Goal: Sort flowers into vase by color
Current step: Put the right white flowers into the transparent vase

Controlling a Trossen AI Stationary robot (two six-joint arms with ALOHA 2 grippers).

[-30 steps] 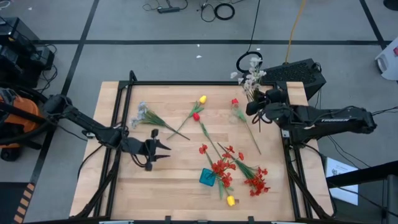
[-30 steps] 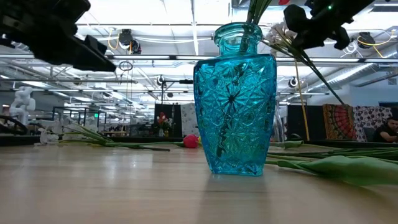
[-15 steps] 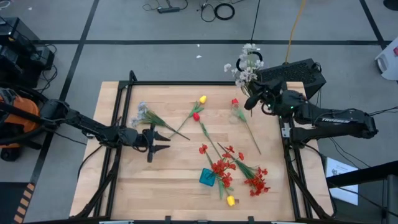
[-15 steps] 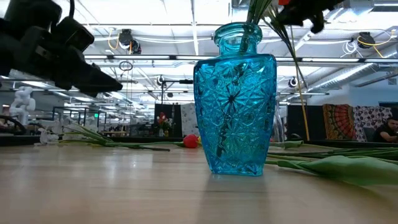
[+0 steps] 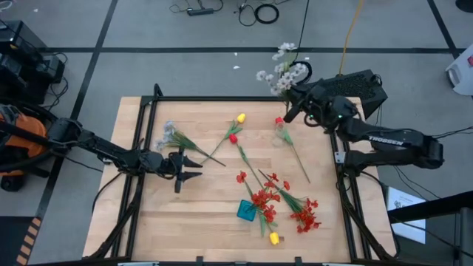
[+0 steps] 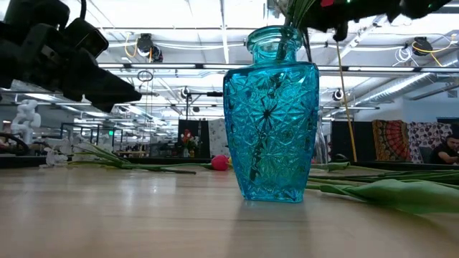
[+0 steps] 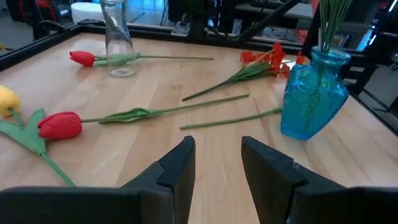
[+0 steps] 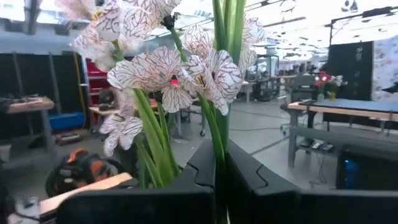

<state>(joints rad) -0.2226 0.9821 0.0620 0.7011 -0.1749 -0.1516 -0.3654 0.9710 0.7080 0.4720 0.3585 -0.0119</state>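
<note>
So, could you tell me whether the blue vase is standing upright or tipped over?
Upright. The blue vase stands on its base on the table, mouth up, with green stems in its neck.

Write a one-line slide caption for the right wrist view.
Right gripper shut on a sprig of white flowers, held up against the workshop background.

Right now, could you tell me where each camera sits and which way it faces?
High: overhead, straight down on the table; both arms show.
Low: tabletop height, facing the blue vase; arms enter from above.
Left wrist: past the left gripper, open jaws, toward the vase.
Right wrist: past the right gripper, clamping whitish blossoms.
All but the right wrist show the vase.
</note>
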